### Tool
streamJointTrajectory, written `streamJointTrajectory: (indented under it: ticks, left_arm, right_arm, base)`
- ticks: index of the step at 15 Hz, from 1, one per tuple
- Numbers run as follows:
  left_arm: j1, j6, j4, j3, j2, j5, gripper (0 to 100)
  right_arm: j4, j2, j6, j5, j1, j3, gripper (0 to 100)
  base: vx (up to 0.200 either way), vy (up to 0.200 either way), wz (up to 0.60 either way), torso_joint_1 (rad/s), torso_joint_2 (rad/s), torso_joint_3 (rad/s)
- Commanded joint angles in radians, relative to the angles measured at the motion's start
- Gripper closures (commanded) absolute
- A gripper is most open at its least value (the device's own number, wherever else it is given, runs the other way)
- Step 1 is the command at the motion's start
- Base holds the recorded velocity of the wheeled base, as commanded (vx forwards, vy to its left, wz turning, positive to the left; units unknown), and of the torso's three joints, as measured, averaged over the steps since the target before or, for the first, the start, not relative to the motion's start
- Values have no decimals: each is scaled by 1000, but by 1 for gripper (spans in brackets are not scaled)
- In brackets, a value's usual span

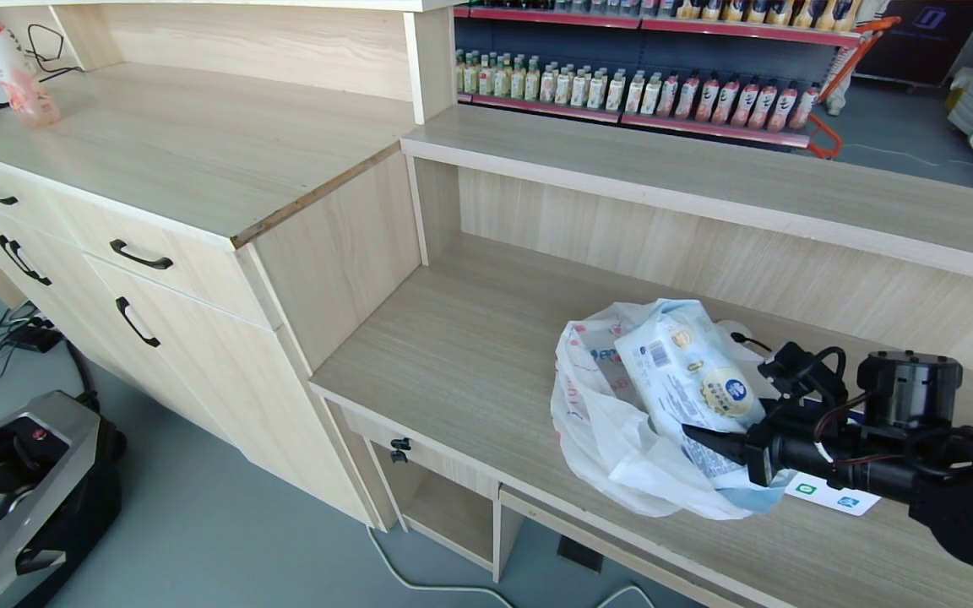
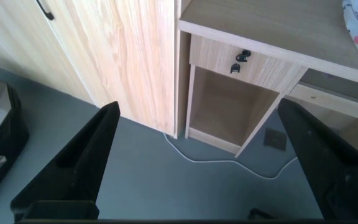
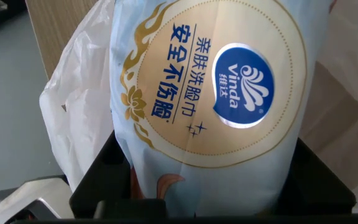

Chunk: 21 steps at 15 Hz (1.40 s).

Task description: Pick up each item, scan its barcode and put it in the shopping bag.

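Right gripper [image 1: 710,426] is clamped on a soft white and pale blue pack of wipes with a round gold-edged label [image 1: 693,371]. It has 1 black finger on each side, squeezing snug. The pack sits tilted at the mouth of a crinkly white plastic shopping bag [image 1: 605,431]; can't tell how far in it is. The bag lies on the lower light wood counter [image 1: 470,355].

Left gripper [image 2: 197,112] hangs low over the grey floor by the cabinet, with its 2 black fingers spread wide and nothing between them.

A pink drink bottle [image 1: 9,72] stands on the upper counter, well apart.
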Motion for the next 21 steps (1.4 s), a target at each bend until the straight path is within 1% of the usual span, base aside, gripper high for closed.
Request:
streamJointTrajectory:
  ticks: [1,4,9,14,15,19,21]
  left_arm:
    - [0,0,0,0,1,0,0]
    - [0,0,0,0,1,0,0]
    - [0,0,0,0,1,0,0]
    - [0,0,0,0,1,0,0]
    - [0,0,0,0,1,0,0]
    - [0,0,0,0,1,0,0]
    - [0,0,0,0,1,0,0]
  right_arm:
    - [-1,2,-1,18,-1,-6,100]
    - [-6,5,-4,67,-3,-11,100]
    - [33,22,-74,70,-31,-21,100]
    - [39,17,-74,73,-31,-20,100]
    - [40,16,-74,73,-31,-21,0]
    - [42,-7,-71,73,-31,-28,0]
    - [36,-29,-71,76,-29,-51,0]
  base:
    - [0,0,0,0,0,0]
    - [0,0,0,0,0,0]
    - [0,0,0,0,0,0]
    - [0,0,0,0,0,0]
    - [0,0,0,0,0,0]
    - [0,0,0,0,0,0]
    - [0,0,0,0,0,0]
